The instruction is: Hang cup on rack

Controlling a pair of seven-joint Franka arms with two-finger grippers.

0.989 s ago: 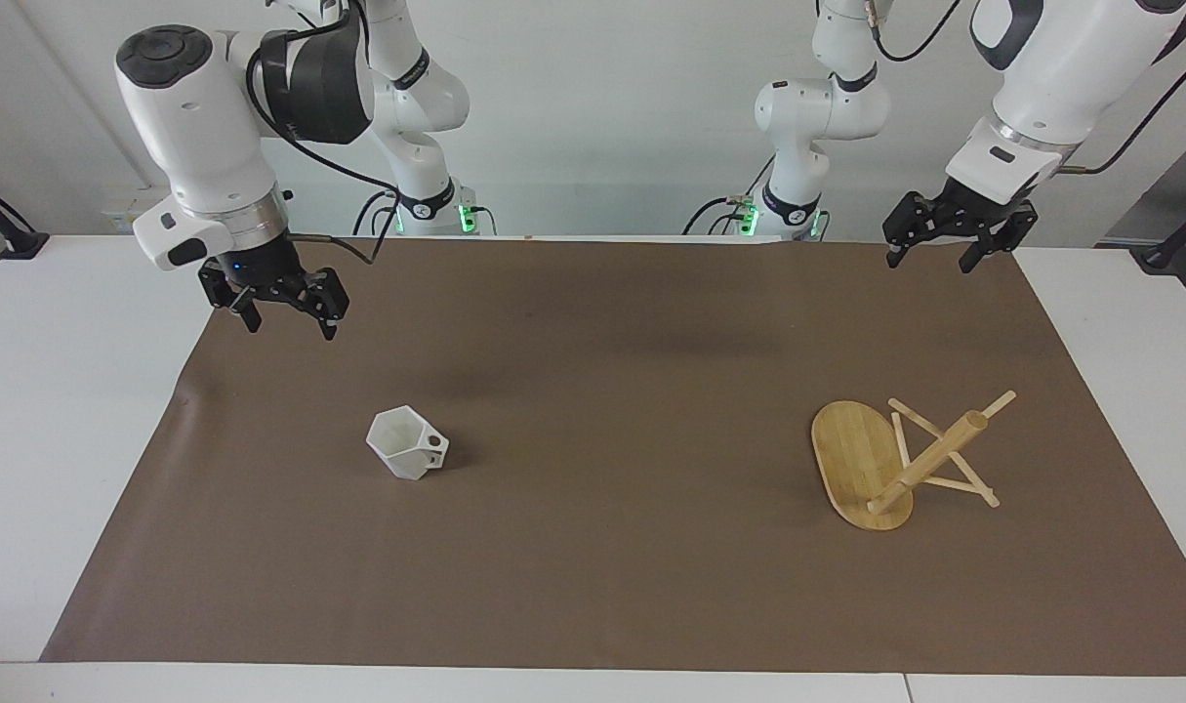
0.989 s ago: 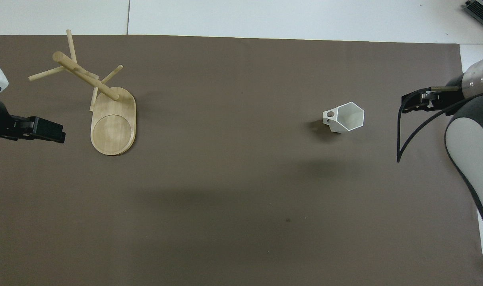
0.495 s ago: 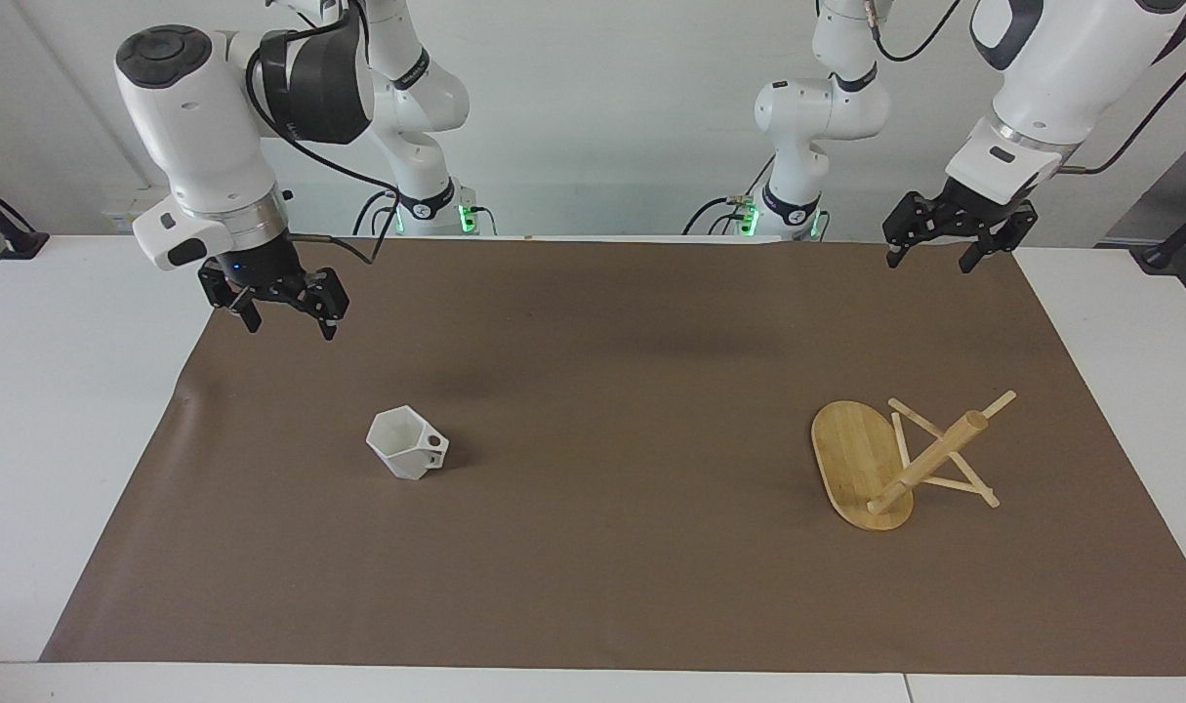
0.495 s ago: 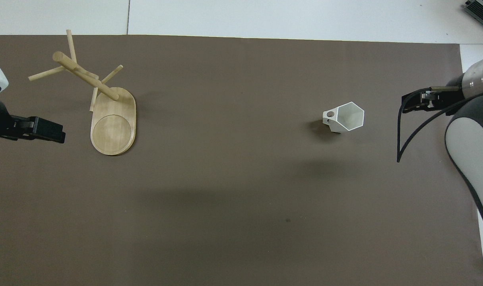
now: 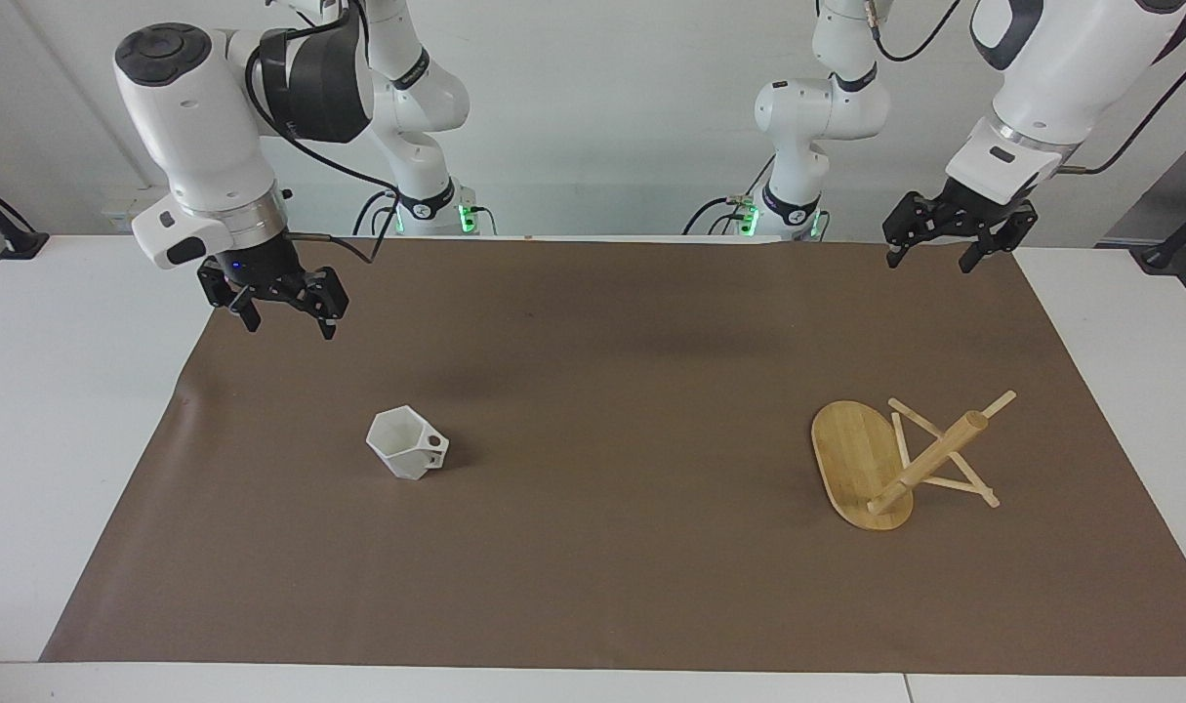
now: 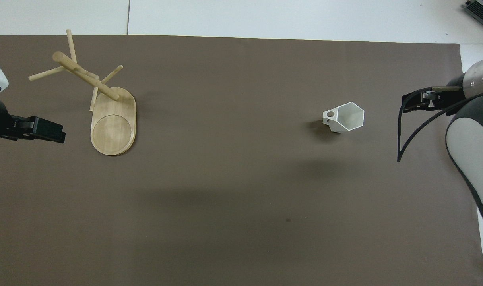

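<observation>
The white faceted cup (image 5: 407, 444) stands upright on the brown mat toward the right arm's end, with its handle pointing toward the left arm's end; it also shows in the overhead view (image 6: 344, 118). The bamboo rack (image 5: 861, 464) stands on its oval base toward the left arm's end, post and pegs bare; it also shows in the overhead view (image 6: 113, 123). My right gripper (image 5: 288, 322) hangs open and empty over the mat, apart from the cup. My left gripper (image 5: 929, 259) hangs open and empty over the mat's edge, apart from the rack.
The brown mat (image 5: 612, 586) covers most of the white table (image 5: 56, 391). The lower parts of my own two arms stand at the table's edge.
</observation>
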